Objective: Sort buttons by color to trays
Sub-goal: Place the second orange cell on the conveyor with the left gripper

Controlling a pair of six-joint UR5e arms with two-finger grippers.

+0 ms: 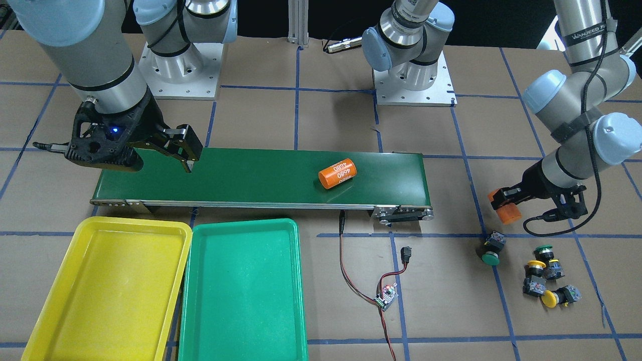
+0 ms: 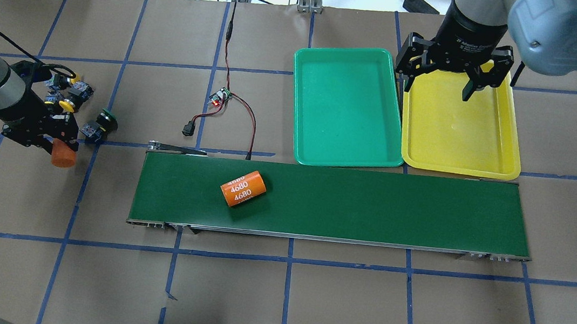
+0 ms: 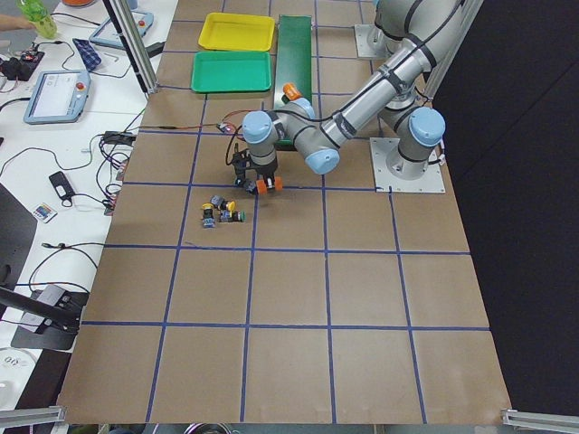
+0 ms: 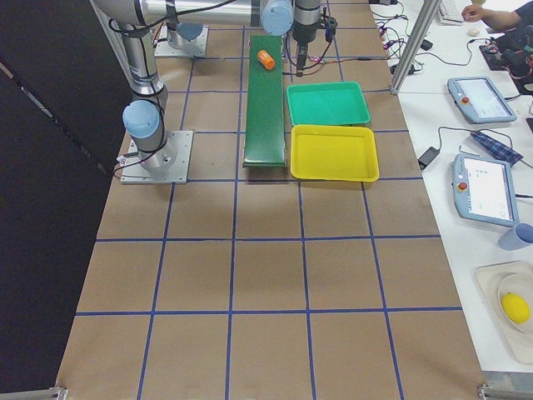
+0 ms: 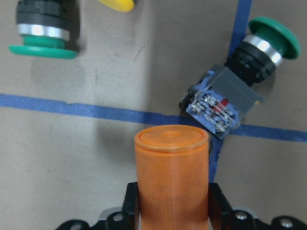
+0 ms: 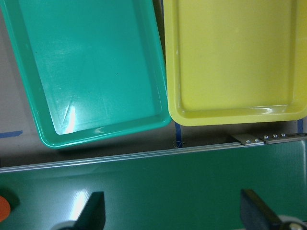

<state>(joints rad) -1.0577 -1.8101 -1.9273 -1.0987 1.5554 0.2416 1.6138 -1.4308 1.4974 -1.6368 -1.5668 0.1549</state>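
My left gripper [image 1: 506, 206] is shut on an orange cylinder [image 5: 171, 177] and holds it just above the paper. Beside it lie the buttons: a green one [image 1: 490, 250] nearest, another green one [image 1: 544, 249], and two yellow ones [image 1: 535, 265] [image 1: 551, 299] further out. The left wrist view shows the two green buttons [image 5: 43, 36] [image 5: 249, 72] ahead of the cylinder. My right gripper [image 2: 438, 90] is open and empty, high above the belt end by the yellow tray [image 1: 115, 291]. The green tray [image 1: 246, 296] lies next to the yellow one. Both trays are empty.
A long dark-green conveyor belt [image 1: 261, 175] carries a second orange cylinder [image 1: 337, 173] lying on its side. A small circuit board with red and black wires [image 1: 386, 296] lies between the trays and the buttons. Both arm bases [image 1: 411, 85] stand behind the belt.
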